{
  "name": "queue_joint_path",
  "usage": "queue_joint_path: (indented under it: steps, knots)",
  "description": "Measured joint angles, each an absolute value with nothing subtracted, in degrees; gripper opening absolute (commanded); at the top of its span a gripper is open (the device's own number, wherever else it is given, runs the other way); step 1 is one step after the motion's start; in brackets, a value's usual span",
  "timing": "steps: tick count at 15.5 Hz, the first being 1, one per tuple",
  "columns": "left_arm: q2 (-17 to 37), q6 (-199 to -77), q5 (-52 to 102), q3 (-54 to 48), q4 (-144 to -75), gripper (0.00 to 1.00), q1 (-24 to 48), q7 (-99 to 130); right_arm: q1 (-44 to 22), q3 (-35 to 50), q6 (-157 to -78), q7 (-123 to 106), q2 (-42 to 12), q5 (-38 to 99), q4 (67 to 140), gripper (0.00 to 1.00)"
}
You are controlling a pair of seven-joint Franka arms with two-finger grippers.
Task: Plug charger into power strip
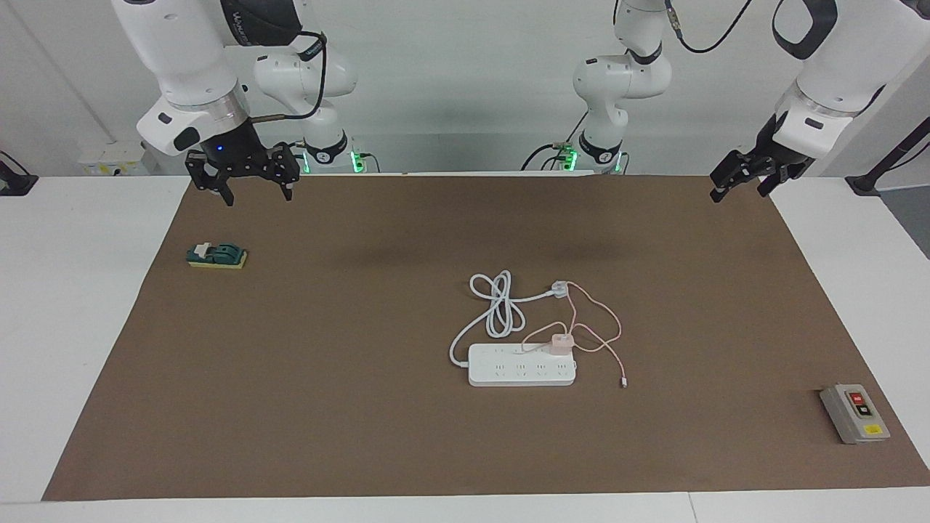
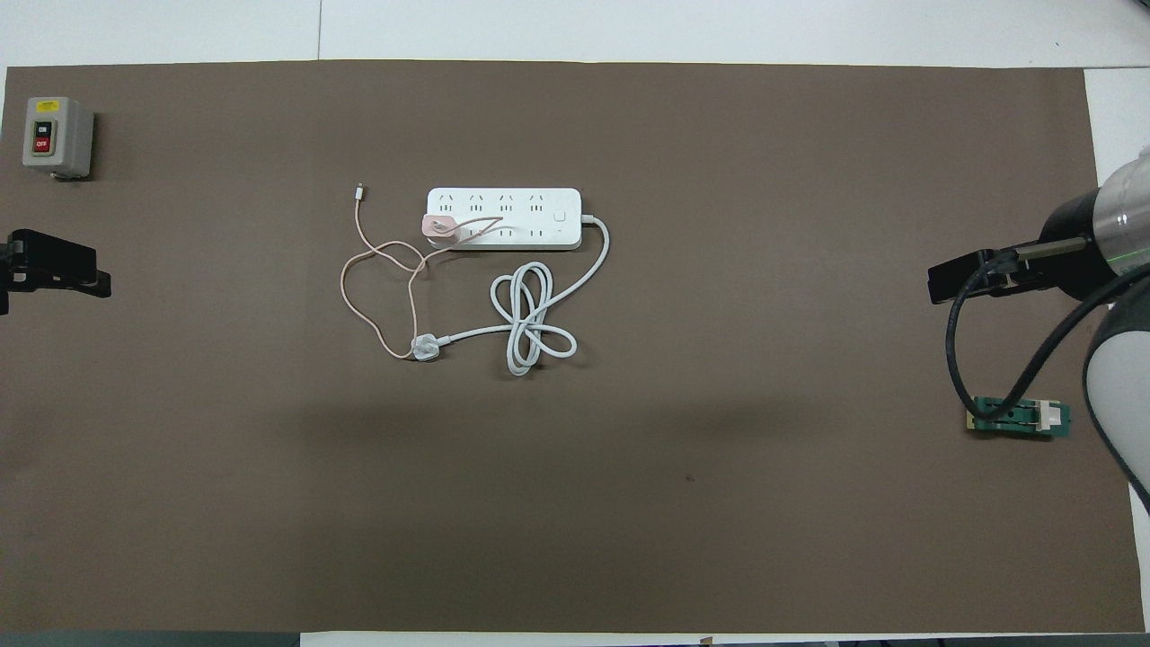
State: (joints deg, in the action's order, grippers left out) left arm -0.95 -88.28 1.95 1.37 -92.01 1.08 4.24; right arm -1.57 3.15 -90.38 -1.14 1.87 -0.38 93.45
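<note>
The white power strip (image 1: 519, 370) lies flat near the middle of the brown mat, and it also shows in the overhead view (image 2: 517, 205). The pale-pink charger (image 1: 561, 343) stands on the strip's row nearer the robots, at the end toward the left arm; it shows from above too (image 2: 440, 227). Its thin pink cable (image 1: 610, 327) loops loosely on the mat beside it. My right gripper (image 1: 258, 187) is open and empty, raised over the mat's edge at the right arm's end. My left gripper (image 1: 741, 187) is open and empty, raised over the mat's edge at the left arm's end.
The strip's thick white cord (image 1: 498, 309) coils nearer the robots and ends in a white plug (image 1: 558, 289). A grey box with a red and black switch and a yellow label (image 1: 855, 412) sits toward the left arm's end. A green part on a yellow base (image 1: 216, 256) lies under the right gripper's side.
</note>
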Motion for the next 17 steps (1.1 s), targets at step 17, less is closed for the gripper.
queue_joint_path:
  steps: [17]
  knots:
    - [-0.9, -89.7, 1.9, 1.1, -91.9, 1.00, 1.1, 4.1, -1.5, 3.1, -90.4, -1.1, 1.9, -0.4, 93.4, 1.00]
